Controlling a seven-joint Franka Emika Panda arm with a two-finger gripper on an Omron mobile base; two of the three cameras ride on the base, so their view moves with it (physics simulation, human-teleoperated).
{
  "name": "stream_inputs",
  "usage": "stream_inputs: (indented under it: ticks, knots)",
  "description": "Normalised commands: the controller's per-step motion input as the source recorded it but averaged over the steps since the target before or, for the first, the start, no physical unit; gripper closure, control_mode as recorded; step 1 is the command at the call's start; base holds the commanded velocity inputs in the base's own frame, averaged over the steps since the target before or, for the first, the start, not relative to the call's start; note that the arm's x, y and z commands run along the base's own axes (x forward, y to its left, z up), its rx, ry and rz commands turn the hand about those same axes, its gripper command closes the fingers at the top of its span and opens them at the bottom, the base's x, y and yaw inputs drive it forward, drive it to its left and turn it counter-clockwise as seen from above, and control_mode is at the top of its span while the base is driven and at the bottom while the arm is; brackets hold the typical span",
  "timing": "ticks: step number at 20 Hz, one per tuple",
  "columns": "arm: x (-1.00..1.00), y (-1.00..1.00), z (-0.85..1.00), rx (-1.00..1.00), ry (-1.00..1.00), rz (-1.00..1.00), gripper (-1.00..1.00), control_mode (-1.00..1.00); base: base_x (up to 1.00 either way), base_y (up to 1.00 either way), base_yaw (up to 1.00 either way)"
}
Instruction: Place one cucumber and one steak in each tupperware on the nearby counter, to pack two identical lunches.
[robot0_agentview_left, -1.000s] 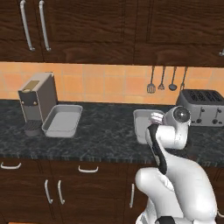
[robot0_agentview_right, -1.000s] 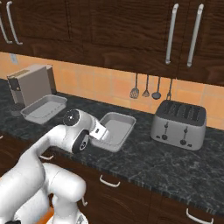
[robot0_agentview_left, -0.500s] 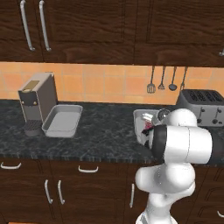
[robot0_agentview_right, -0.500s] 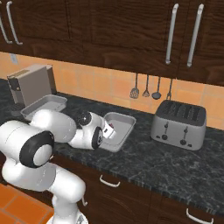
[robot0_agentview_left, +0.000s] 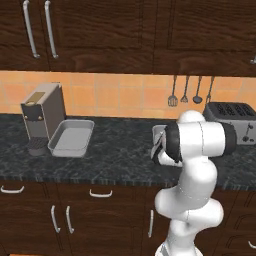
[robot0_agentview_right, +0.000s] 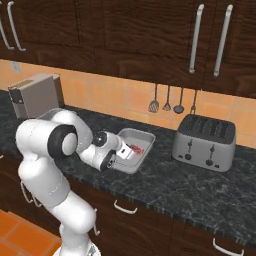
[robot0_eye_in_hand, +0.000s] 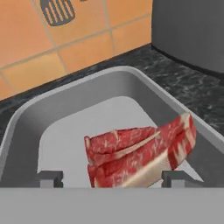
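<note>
Hand view shows the steak (robot0_eye_in_hand: 140, 153) lying in the tupperware (robot0_eye_in_hand: 83, 94), directly ahead of the claw (robot0_eye_in_hand: 109, 178), whose jaws stand wide around nothing. No cucumber is visible there; the far tupperware (robot0_agentview_left: 72, 137) looks unfilled.

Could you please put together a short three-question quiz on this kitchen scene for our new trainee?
1. True or false: the steak lies inside the tupperware in front of the gripper.
2. Which appliance stands just beside the other tupperware at the far end of the counter? A) the coffee machine B) the toaster C) a kettle
3. Fill in: in the hand view, the gripper's jaws stand ____, one tip on each side of the steak.

Key: 1 true; 2 A; 3 open.
</note>
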Motion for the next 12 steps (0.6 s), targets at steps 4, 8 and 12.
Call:
stream_inputs:
  ticks: [4,8,12]
  knots:
    - [-0.50,0.17,1.00,0.00,-0.10,-0.05,-1.00,-1.00,0.00,0.00,0.00]
    - [-0.15,0.24,1.00,-0.04,-0.11,-0.02,-1.00,-1.00,0.00,0.00,0.00]
    - [-0.67,0.09,1.00,0.00,0.00,0.00,-1.00,-1.00,0.00,0.00,0.00]
